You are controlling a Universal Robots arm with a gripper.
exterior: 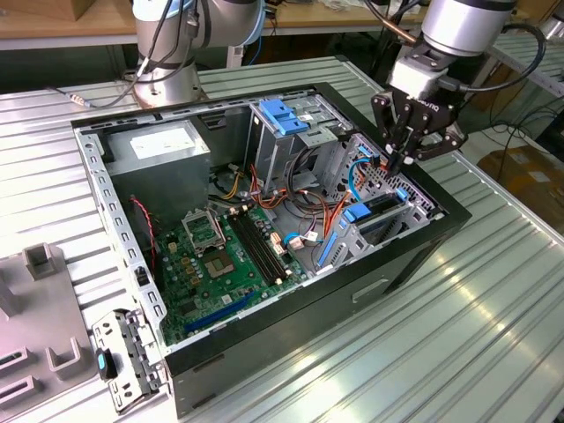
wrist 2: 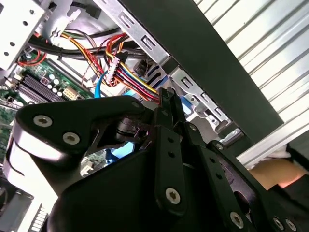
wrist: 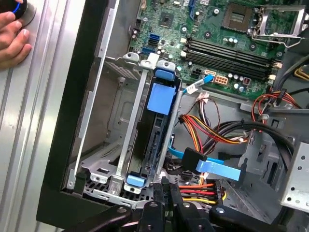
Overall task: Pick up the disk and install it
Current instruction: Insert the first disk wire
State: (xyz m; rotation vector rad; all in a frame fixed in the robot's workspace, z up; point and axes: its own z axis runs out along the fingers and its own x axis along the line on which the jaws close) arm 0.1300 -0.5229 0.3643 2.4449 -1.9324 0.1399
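Observation:
The disk point(wrist: 153, 140) is a dark drive between blue rails with a blue tab at each end. It lies in the metal drive bay point(wrist: 104, 145) of the open computer case, against the case's side wall. In the exterior view the disk point(exterior: 381, 208) sits at the case's right end. My gripper point(exterior: 396, 162) hangs just above that bay, by the disk's end and the coloured cable bundle point(wrist: 203, 188). The fingers point(wrist: 166, 191) are nearly closed, with something thin between them; they are not touching the disk. In the second wrist view the gripper point(wrist 2: 167, 98) points at the bay's edge.
The case point(exterior: 414, 256) lies open on a ribbed metal table point(exterior: 476, 335), with motherboard point(exterior: 220, 256), power supply point(exterior: 163, 145) and a light-blue latch plate point(exterior: 282, 115) inside. A person's hand point(wrist: 12, 36) rests on the table beside the case. A grey fixture point(exterior: 40, 308) stands at the exterior view's left.

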